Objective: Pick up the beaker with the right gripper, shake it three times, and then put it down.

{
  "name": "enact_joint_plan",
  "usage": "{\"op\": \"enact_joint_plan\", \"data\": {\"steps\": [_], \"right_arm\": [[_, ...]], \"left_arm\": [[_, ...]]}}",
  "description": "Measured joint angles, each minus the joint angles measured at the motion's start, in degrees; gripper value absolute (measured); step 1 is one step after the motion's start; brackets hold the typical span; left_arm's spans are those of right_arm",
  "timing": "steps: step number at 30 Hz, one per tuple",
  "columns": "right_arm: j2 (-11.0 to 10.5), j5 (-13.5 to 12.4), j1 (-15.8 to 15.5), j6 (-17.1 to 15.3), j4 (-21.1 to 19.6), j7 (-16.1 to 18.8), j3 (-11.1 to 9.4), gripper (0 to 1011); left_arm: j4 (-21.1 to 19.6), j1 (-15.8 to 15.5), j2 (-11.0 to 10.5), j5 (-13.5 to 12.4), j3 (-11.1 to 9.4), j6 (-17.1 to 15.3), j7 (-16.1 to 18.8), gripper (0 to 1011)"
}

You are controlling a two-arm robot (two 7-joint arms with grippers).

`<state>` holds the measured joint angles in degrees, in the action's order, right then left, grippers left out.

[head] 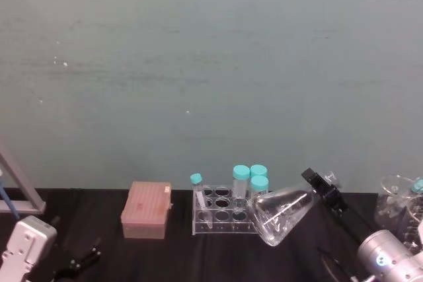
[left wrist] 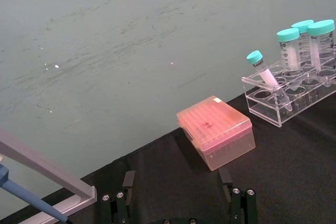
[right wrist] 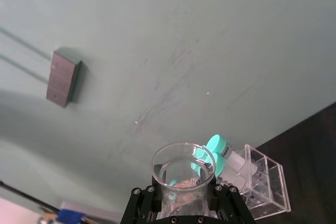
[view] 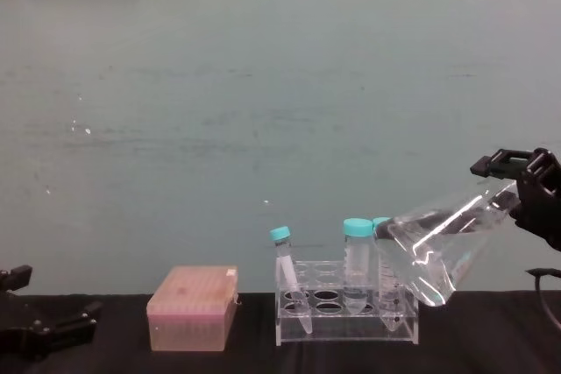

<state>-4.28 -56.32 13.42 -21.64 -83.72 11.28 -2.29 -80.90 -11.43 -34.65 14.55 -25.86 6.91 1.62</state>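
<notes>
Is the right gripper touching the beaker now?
Touching. In the right wrist view the right gripper clamps the beaker at its neck, a finger on each side. The chest view shows it held tilted.

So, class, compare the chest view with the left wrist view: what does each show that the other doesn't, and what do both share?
Chest view, not left wrist: the beaker, steeply tilted and lifted, its neck gripped by the right claw. Left wrist view, not chest: a slanted metal bar with a blue-tipped rod beside it. Both: the pink box, the clear tube rack, its teal-capped tubes, and the open left claw.
</notes>
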Motion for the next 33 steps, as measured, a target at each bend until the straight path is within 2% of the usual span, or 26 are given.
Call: {"op": "enact_joint_plan", "data": {"steps": [1,5,7,9,12,13,14,15,16,17,19,20,22,23,25,26,28,29,30,33], "right_arm": [[0.50,-1.15,-0.11,-0.31,0.01,-0.60,-0.49,457],[0.91,-2.77,-0.24,-0.79,0.01,-1.65,-0.90,457],[0.17,-2.32,-0.17,-0.81,0.02,-1.93,-0.17,457],[-1.23,-0.68,0.01,-0.72,0.02,-1.93,1.10,457],[-5.84,6.59,0.72,1.48,-0.02,-0.94,5.58,457],[-8.96,11.80,1.21,3.74,-0.20,-0.24,8.69,457],[-10.16,14.14,1.42,4.85,-0.33,-0.02,9.93,457],[-11.73,17.62,1.71,6.57,-0.49,0.10,11.63,457],[-13.71,21.48,2.10,8.50,-0.72,0.13,13.66,457],[-16.39,27.89,2.73,11.41,-1.02,-0.09,16.41,457],[-18.90,35.18,3.37,14.39,-1.30,-0.82,19.29,457],[-21.26,41.96,4.08,16.71,-1.49,-1.98,21.98,457],[-23.28,48.69,4.81,18.65,-1.58,-3.50,24.30,457],[-24.82,53.73,5.43,19.63,-1.59,-4.71,26.18,457],[-26.35,59.41,6.07,20.44,-1.60,-6.08,28.05,457],[-27.39,63.07,6.50,20.64,-1.60,-7.06,29.28,457],[-28.51,67.66,6.98,20.63,-1.57,-8.01,30.77,457],[-28.51,67.66,6.98,20.63,-1.57,-8.01,30.77,457],[-28.98,69.87,7.23,20.47,-1.45,-8.37,31.41,457],[-29.44,72.76,7.63,19.97,-1.11,-8.46,32.20,457]], "left_arm": [[0.00,0.00,0.00,0.00,0.00,0.00,0.00,1000],[0.00,0.00,0.00,0.00,0.00,0.00,0.00,1000],[0.00,0.00,0.00,0.00,0.00,0.00,0.00,1000],[0.00,0.00,0.00,0.00,0.00,0.00,0.00,1000],[0.00,0.00,0.00,0.00,0.00,0.00,0.00,1000],[0.00,0.00,0.00,0.00,0.00,0.00,0.00,1000],[0.00,0.00,0.00,0.00,0.00,0.00,0.00,1000],[0.00,0.00,0.00,0.00,0.00,0.00,0.00,1000],[0.00,0.00,0.00,0.00,0.00,0.00,0.00,1000],[0.00,0.00,0.00,0.00,0.00,0.00,0.00,1000],[0.00,0.00,0.00,0.00,0.00,0.00,0.00,1000],[0.00,0.00,0.00,0.00,0.00,0.00,0.00,1000],[0.00,0.00,0.00,0.00,0.00,0.00,0.00,1000],[0.00,0.00,0.00,0.00,0.00,0.00,0.00,1000],[0.00,0.00,0.00,0.00,0.00,0.00,0.00,1000],[0.00,0.00,0.00,0.00,0.00,0.00,0.00,1000],[0.00,0.00,0.00,0.00,0.00,0.00,0.00,1000],[0.00,0.00,0.00,0.00,0.00,0.00,0.00,1000],[0.00,0.00,0.00,0.00,0.00,0.00,0.00,1000],[0.00,0.00,0.00,0.00,0.00,0.00,0.00,1000]]}}
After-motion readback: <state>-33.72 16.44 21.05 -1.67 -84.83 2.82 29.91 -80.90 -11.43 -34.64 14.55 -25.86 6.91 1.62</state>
